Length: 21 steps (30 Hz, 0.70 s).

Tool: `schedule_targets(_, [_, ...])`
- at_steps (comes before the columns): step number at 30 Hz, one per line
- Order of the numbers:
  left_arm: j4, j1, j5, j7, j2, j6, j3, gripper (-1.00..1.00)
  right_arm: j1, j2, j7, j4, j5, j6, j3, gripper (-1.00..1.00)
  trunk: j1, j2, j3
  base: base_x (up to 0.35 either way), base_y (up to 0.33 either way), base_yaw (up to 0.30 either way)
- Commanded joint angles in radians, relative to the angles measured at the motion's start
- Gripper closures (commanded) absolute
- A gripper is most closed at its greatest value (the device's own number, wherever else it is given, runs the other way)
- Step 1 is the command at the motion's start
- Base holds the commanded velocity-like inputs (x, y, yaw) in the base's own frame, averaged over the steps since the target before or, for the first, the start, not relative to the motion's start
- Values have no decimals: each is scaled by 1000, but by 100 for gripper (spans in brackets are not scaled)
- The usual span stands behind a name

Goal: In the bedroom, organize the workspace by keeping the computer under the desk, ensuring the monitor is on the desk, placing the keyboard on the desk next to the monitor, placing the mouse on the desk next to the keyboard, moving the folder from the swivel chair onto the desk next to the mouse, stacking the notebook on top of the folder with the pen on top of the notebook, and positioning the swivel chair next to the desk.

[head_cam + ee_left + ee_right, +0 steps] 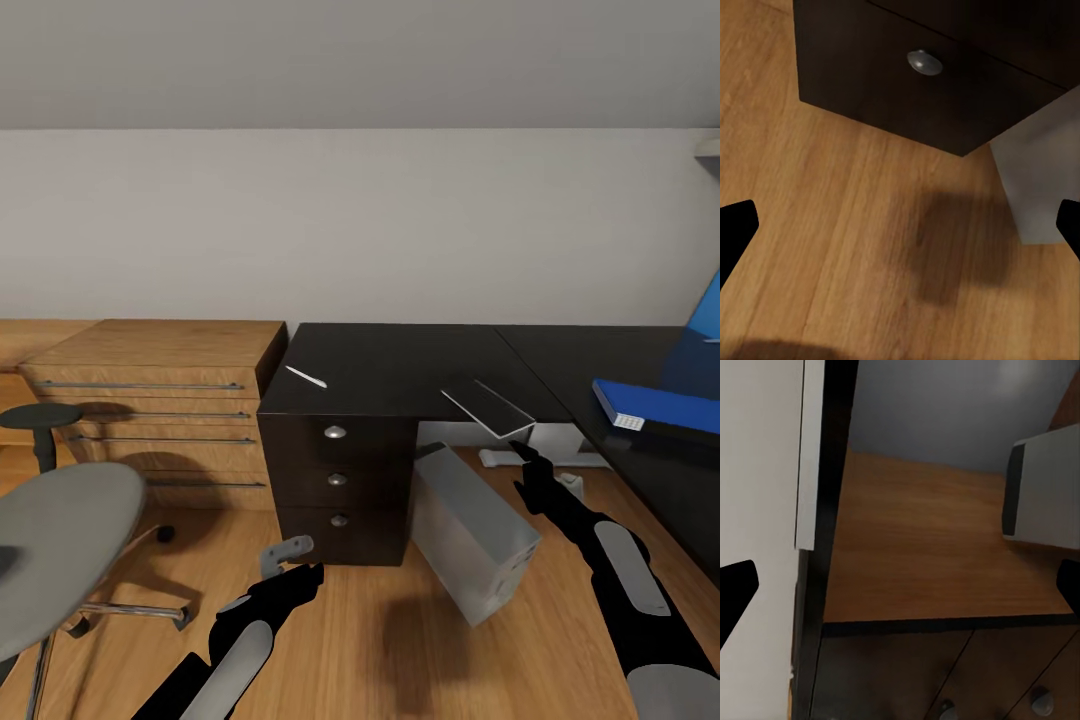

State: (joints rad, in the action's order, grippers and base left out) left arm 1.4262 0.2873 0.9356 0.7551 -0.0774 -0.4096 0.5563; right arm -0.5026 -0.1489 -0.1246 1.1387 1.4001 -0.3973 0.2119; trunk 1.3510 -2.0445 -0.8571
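Note:
The black desk (400,365) runs along the wall and turns at the right. The light-grey computer (470,530) leans tilted on the floor beside the drawers (337,480), partly under the desk top, and shows again in the right wrist view (1050,487). A blue folder (655,405) lies on the desk's right wing. The grey swivel chair (60,560) stands at the left. My right gripper (525,458) is open just below a flat grey slab (490,405) that overhangs the desk's front edge. My left gripper (295,568) hangs open over the floor before the drawers, whose knob (924,62) is in the left wrist view.
A wooden chest (160,400) with long bar handles stands left of the desk. A thin white object (305,377) lies on the desk's left end. White parts (500,458) sit on the floor under the desk. Open wood floor (360,640) lies between chair and computer.

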Motion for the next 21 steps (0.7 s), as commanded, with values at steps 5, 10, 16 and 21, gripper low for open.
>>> schedule_targets(5, [-6, 1, 5, 9, -1, -1, 2, -100, -1, 0, -8, 1, 8, -3, 1, -100, 0, 0, -1, 0, 0, 0])
schedule_targets(10, [-9, 1, 4, 9, -1, -1, 3, -100, -1, 1, -8, 1, 7, -3, 1, -100, 0, 0, -1, 0, 0, 0])
schedule_targets(16, [-12, 1, 3, 9, 0, -1, 3, -100, -1, 3, -7, 3, 7, -3, -3, -100, -12, 21, 8, 0, 0, 0])
schedule_targets(21, [-14, 1, 2, 10, 1, -1, 8, -100, -1, 2, -7, 4, 5, -3, -4, -100, -27, 49, 21, 0, 0, 0])
